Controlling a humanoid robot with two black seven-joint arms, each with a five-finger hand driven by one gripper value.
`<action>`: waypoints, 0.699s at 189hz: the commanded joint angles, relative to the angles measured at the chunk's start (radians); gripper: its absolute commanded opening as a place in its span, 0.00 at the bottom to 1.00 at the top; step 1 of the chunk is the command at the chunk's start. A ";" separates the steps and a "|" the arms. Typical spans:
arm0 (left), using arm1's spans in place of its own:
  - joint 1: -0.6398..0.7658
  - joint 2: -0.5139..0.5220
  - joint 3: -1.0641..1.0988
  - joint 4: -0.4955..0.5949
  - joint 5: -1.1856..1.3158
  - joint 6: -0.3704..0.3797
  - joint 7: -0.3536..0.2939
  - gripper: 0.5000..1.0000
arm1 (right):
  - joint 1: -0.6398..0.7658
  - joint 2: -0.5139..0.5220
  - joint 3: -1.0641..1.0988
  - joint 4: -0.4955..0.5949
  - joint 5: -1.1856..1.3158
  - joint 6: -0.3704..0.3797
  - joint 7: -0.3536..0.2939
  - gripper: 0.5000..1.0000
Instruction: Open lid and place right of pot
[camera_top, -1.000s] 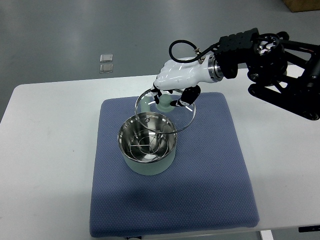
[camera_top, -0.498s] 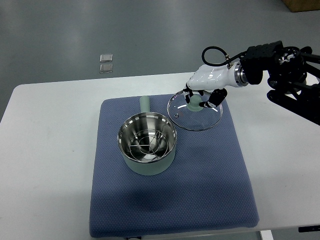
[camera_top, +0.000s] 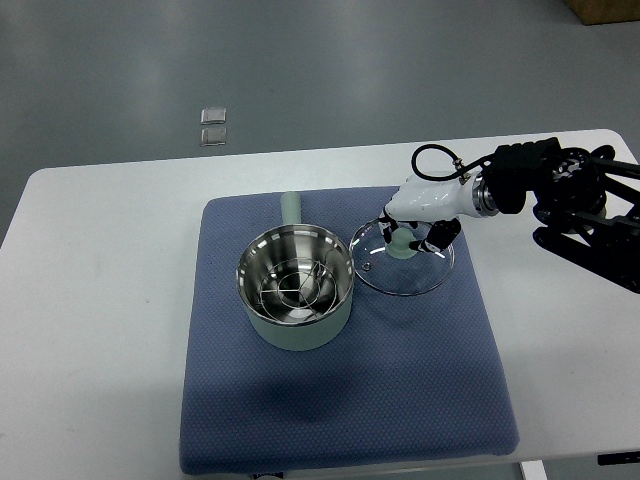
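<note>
One arm only, reaching in from the right edge of the frame, black and jointed. Right hand (camera_top: 418, 215) white, just right of centre, fingers curled down and pinching the pale green knob of the lid (camera_top: 402, 262). Glass lid with a metal rim, lying low over the blue mat (camera_top: 340, 400), whether touching it or just above it hard to tell. Lid just right of the pot (camera_top: 295, 290), its left edge close to the pot's rim, perhaps touching, slightly higher in the frame than the pot's middle. Black cable looping up from the wrist toward the upper right.

Pot open, steel inside, pale green outside, with a wire rack visible at its bottom. Short green handle pointing toward the top of the frame. Pot left of centre on the mat. Mat spread across a white table (camera_top: 90, 300). Two small clear squares (camera_top: 211, 126) on the grey floor, upper left of the frame.
</note>
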 joint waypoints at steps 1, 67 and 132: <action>0.000 0.000 0.000 0.000 0.000 0.000 0.000 1.00 | -0.019 0.001 0.000 -0.007 -0.012 -0.031 0.000 0.00; 0.000 0.000 0.000 0.000 0.000 0.000 0.000 1.00 | -0.021 0.017 0.001 -0.012 -0.004 -0.034 0.005 0.77; 0.000 0.000 0.000 0.000 0.000 0.000 0.000 1.00 | -0.004 -0.009 0.109 -0.053 0.048 -0.037 0.005 0.80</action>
